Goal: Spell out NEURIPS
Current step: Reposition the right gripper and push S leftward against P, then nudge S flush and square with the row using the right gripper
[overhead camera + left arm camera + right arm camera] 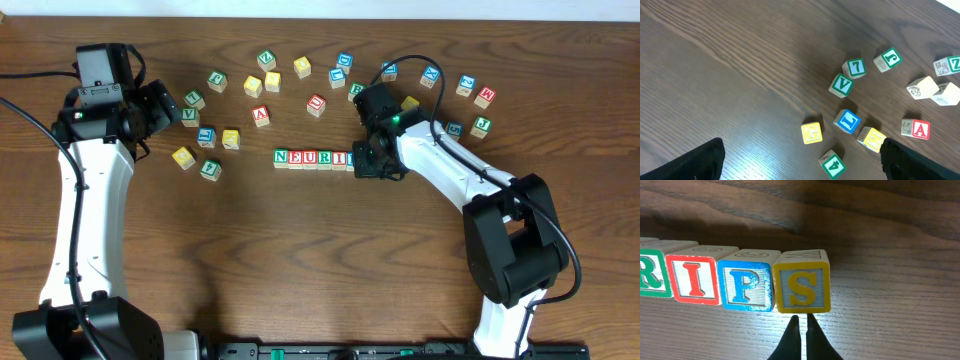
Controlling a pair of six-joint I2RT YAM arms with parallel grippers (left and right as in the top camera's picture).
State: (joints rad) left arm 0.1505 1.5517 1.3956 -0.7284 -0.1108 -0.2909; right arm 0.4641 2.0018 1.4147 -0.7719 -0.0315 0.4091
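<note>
A row of lettered cubes (312, 158) lies mid-table; the overhead view shows N, E, U, R, I, and my right arm covers the row's right end. The right wrist view shows a green R (647, 275), red I (694, 277), blue P (746, 282) and yellow S (801, 286) side by side. My right gripper (801, 321) is shut and empty. Its tips sit just in front of the S cube's lower edge. My left gripper (168, 108) hovers wide open at the far left, holding nothing.
Loose cubes lie under the left gripper (801, 146): green V (841, 85), blue L (847, 121), yellow G (811, 132), a green cube (832, 164) between the fingers, red A (916, 129). More cubes (300, 75) scatter along the back, up to the right (478, 100).
</note>
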